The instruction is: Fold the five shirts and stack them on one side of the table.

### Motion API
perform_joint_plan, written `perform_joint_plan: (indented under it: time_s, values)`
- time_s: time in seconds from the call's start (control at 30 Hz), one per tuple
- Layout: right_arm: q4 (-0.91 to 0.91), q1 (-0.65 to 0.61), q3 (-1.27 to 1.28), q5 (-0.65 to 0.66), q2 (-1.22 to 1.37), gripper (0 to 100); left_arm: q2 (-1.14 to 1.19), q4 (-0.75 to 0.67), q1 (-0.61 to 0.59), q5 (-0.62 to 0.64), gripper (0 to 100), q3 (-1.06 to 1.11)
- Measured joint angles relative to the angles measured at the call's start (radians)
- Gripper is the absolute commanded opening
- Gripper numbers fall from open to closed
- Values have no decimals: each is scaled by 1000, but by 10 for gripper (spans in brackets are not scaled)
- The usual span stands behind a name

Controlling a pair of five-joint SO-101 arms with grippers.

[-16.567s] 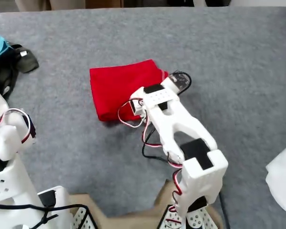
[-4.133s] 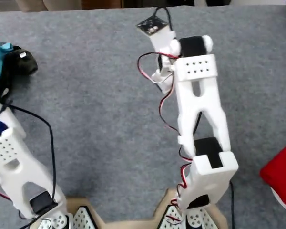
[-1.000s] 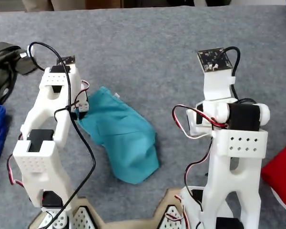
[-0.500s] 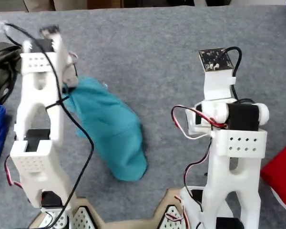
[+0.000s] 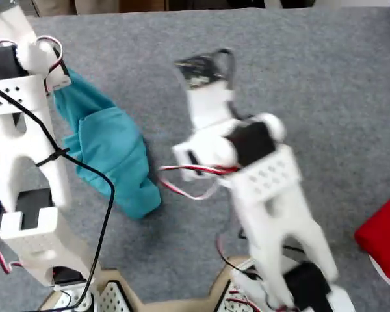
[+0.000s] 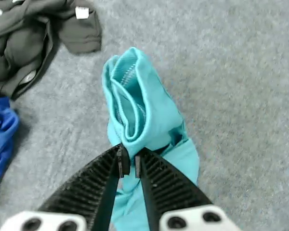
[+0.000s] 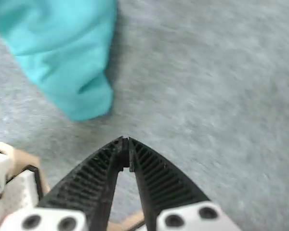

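Pinching the teal shirt (image 6: 143,113) by a bunched fold, our left claw (image 6: 127,162) holds it raised over the tabletop (image 5: 325,84), we judge to let it hang flat. Right claw (image 7: 125,155): pressed together, empty, nearby.

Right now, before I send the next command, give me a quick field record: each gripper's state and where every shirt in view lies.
left gripper: jaws shut on the teal shirt
teal shirt: bunched, unfolded, hanging from the left gripper over the table's left side
right gripper: jaws shut, empty, above bare table near the teal shirt's lower end
red shirt: at the table's right edge, partly cut off
dark shirt: crumpled on the table
blue shirt: crumpled beside the dark shirt
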Motion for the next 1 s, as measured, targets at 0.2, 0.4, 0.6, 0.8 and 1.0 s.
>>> perform_joint_plan:
  time_s: [0.2,0.4,0.6,0.8,1.0]
  values:
    - [0,-126,-310,-118,293,44,-12,0,-52,0,19,157]
    - [0,-232,-462,-302,511,220,-12,0,-81,0,19,270]
    - [0,-279,-471,-331,632,253,-12,0,-84,0,19,302]
    - [0,-273,-471,-336,842,253,-12,0,-84,0,19,302]
    - [0,-264,-473,-336,1017,100,-12,0,-84,-21,19,302]
